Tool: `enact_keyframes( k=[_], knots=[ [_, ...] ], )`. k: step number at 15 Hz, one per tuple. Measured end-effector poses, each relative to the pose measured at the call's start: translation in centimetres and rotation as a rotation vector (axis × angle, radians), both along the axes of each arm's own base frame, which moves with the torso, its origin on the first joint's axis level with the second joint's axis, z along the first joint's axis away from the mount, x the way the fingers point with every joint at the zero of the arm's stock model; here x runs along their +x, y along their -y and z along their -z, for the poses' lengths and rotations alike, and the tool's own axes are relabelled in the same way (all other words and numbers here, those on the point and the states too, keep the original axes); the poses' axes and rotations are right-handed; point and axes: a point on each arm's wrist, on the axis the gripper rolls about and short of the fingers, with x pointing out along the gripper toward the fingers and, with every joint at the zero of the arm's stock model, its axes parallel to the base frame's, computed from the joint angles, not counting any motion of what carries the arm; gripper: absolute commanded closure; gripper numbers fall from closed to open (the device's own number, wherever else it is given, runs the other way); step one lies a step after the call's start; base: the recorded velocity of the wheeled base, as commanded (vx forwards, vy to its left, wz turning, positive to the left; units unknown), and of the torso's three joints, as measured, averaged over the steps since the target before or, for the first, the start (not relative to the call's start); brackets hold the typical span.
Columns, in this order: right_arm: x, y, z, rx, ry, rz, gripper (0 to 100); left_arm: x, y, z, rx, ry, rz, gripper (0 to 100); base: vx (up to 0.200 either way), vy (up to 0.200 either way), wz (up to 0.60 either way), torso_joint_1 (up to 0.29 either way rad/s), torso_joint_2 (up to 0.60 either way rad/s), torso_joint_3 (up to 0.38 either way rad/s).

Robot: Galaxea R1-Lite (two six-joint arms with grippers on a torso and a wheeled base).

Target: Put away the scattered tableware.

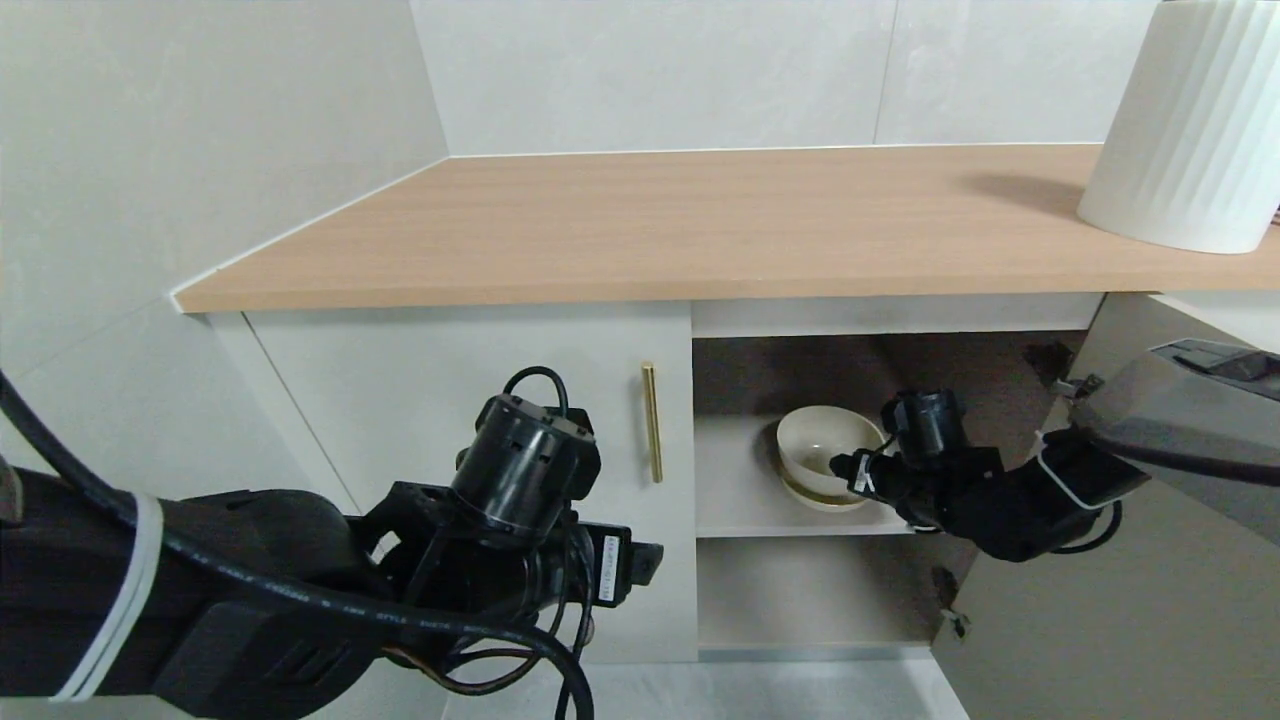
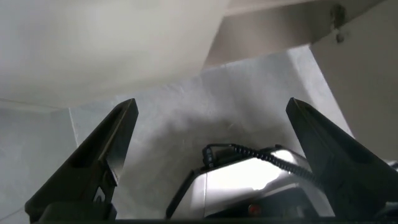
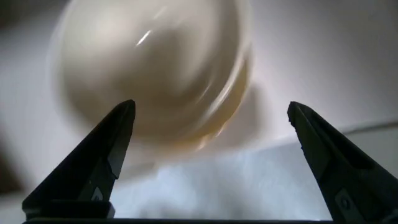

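Bowl on cupboard shelf, right hand just before it

I see a wooden counter running into a corner of pale tiled walls. Below it sits a white cabinet. Its left door is shut, with a slim brass handle upright near its edge. The right door hangs open. Inside, a pale shelf splits the space in two. The floor is light grey. A ribbed white pot stands at the counter's right end.
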Motion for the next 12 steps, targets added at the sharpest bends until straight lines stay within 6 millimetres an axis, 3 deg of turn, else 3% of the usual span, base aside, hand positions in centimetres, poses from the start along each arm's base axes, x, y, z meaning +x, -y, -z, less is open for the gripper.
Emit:
enact_keyframes(
  k=[3, 7, 9, 12],
  knots=[
    [-3.4, -1.0, -2.6, 0.003, -0.086, -0.101, 0, -0.1, -1.0, -0.5, -0.008, 0.006, -0.027, 0, 0.0, 0.0, 0.0, 0.0, 0.0, 0.0],
    [-9.1, -0.9, -8.5, 0.01, -0.154, -0.273, 0, -0.2, -3.9, -2.9, -0.055, 0.07, -0.101, 0, 0.0, 0.0, 0.0, 0.0, 0.0, 0.0],
    [-12.2, -0.1, -11.1, -0.007, -0.191, -0.343, 0, -1.2, -5.5, -4.5, -0.071, 0.098, -0.102, 0, 0.0, 0.0, 0.0, 0.0, 0.0, 0.0],
    [-15.6, 1.1, -13.1, -0.011, -0.194, -0.38, 0, -4.1, -7.6, -6.4, -0.106, 0.079, 0.012, 0, 0.0, 0.0, 0.0, 0.0, 0.0, 0.0]
  ],
)
